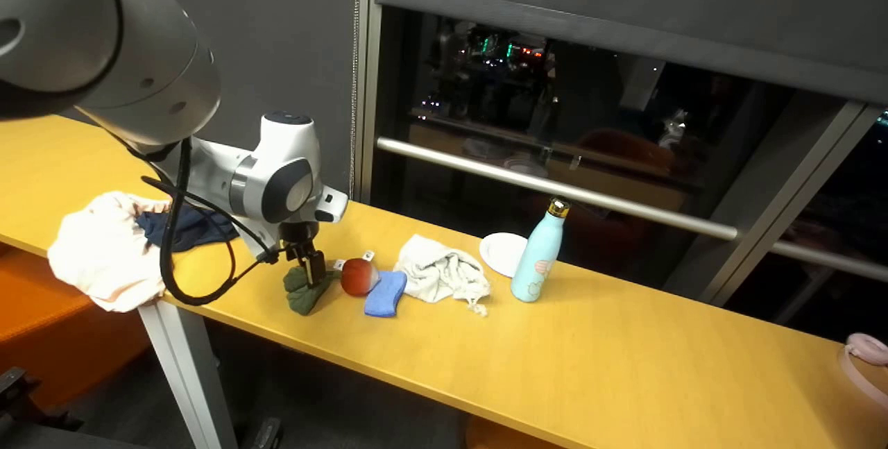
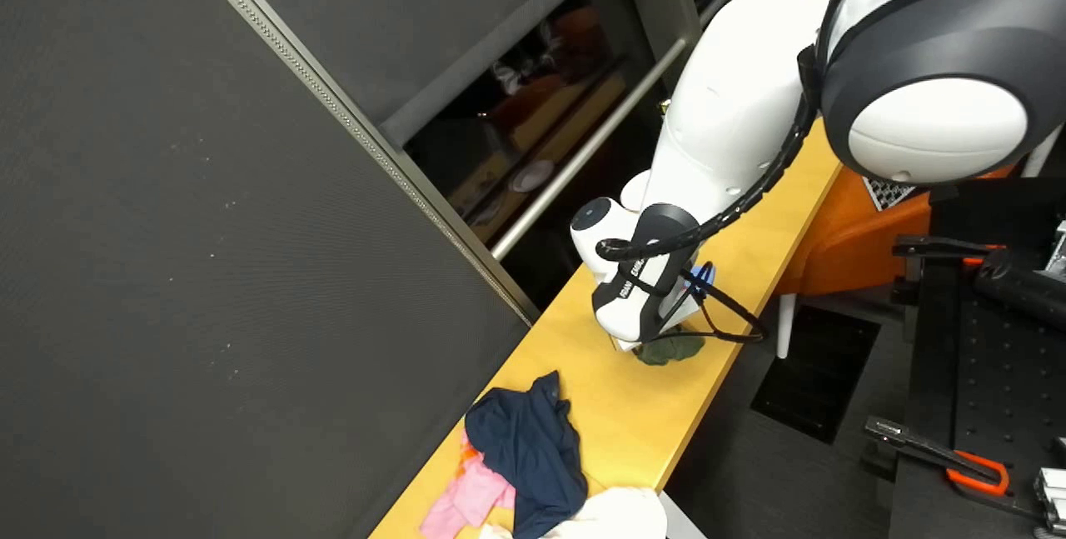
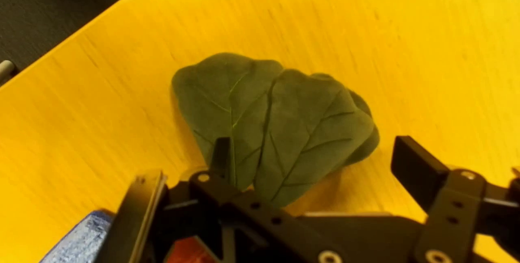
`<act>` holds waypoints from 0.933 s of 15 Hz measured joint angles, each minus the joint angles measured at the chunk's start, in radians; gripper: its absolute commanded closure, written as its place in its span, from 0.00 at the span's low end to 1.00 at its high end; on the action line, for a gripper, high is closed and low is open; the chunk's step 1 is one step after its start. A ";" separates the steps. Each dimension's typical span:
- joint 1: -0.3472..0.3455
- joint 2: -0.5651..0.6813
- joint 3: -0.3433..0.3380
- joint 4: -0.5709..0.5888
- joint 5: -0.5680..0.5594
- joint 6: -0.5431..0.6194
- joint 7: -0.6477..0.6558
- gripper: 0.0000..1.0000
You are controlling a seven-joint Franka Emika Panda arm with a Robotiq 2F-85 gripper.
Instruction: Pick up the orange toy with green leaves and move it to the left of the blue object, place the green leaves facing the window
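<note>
One gripper (image 3: 313,139) is hanging over the leaves (image 3: 284,116) of one toy (image 1: 357,277), two fingers (image 3: 419,169) spread. One sponge (image 1: 386,295) is lying beside the toy.

On the worktop (image 1: 624,352), in an exterior view, the toy (image 1: 357,278) lies just left of the sponge (image 1: 386,296), its leaves (image 1: 303,293) pointing away from it. Right of the sponge and behind lies the bag (image 1: 438,272); farther right, the plate (image 1: 499,252) and bottle (image 1: 539,261); well left, cloths (image 1: 104,255); behind, the window (image 1: 541,123).

In an exterior view, a dark rectangular glass window (image 1: 569,123) stands at two o'clock behind a long yellow wood-grained counter (image 1: 624,345).
</note>
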 measured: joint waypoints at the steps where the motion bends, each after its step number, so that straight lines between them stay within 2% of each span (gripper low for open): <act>1: 0.001 0.010 0.000 0.009 0.000 0.000 0.001 0.00; 14: 0.003 0.047 0.046 0.018 0.000 0.052 0.001 0.00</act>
